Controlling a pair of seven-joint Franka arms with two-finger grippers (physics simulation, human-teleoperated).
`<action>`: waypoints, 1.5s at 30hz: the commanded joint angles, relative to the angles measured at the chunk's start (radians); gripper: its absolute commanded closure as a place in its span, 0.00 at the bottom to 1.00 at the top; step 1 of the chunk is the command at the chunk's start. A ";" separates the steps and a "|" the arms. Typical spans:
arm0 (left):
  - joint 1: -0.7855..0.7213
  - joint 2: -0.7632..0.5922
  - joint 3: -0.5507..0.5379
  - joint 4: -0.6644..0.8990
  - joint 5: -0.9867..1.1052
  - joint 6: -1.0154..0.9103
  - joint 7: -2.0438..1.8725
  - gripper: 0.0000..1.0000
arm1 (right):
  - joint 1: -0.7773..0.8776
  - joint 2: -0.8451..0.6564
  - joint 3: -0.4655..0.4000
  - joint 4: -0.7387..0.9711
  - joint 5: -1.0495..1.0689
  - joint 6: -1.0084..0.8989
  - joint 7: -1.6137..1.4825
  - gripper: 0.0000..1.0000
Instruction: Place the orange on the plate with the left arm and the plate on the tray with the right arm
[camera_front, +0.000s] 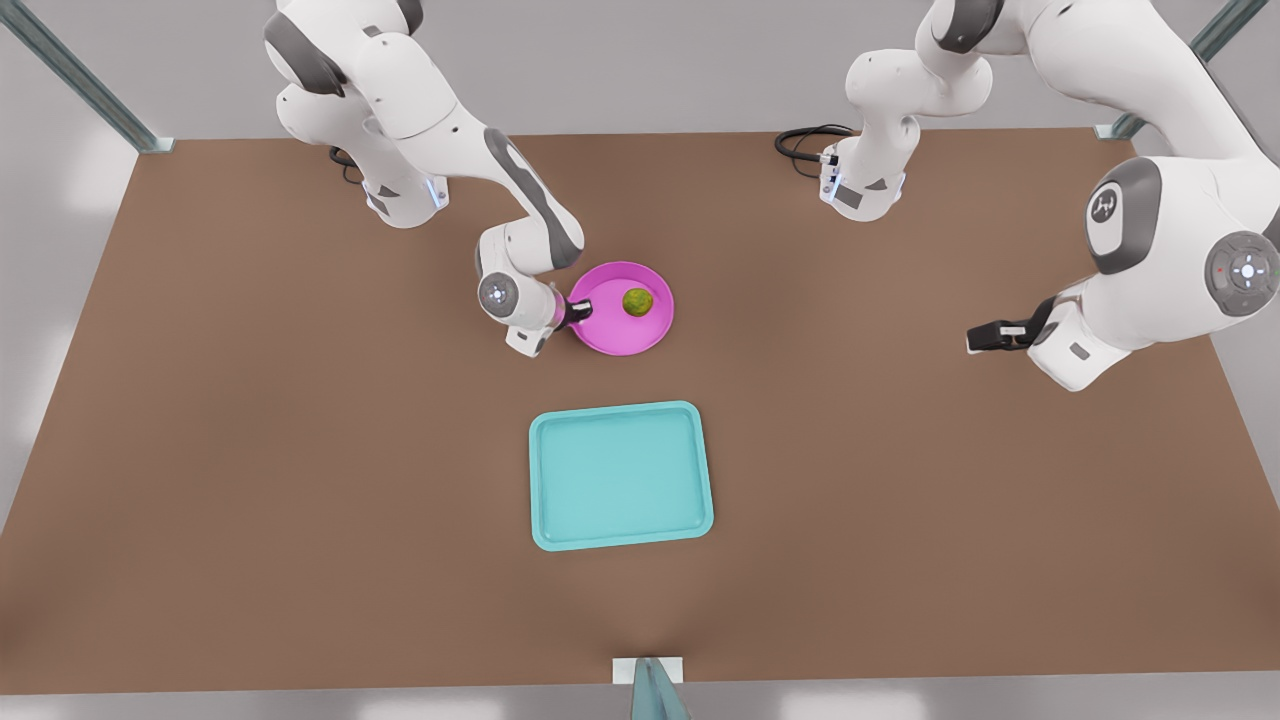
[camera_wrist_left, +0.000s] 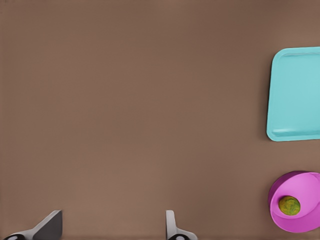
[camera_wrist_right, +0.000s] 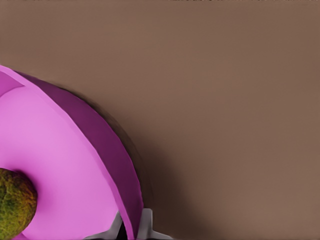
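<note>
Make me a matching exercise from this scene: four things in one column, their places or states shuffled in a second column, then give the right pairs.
Column one:
1. orange
2. plate
3. tray
4. left tool

Column two:
A. bare, lying flat on the brown table
B. open, over the table at the front view's right, holding nothing
C. lying on the pink dish
D. rim pinched by the right tool

Pairs: 1-C, 2-D, 3-A, 4-B
</note>
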 joint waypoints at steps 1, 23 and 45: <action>-0.001 0.000 0.001 0.000 0.001 -0.001 0.024 0.00 | -0.001 0.000 0.000 0.001 -0.009 -0.007 0.008 0.79; 0.000 0.017 0.002 0.022 -0.007 -0.005 0.020 0.00 | -0.370 0.368 -0.005 0.785 -0.009 -0.338 0.008 0.79; -0.001 0.026 0.044 0.020 0.003 -0.105 0.023 0.00 | -0.500 0.053 -0.298 1.224 -0.712 -1.392 0.016 0.00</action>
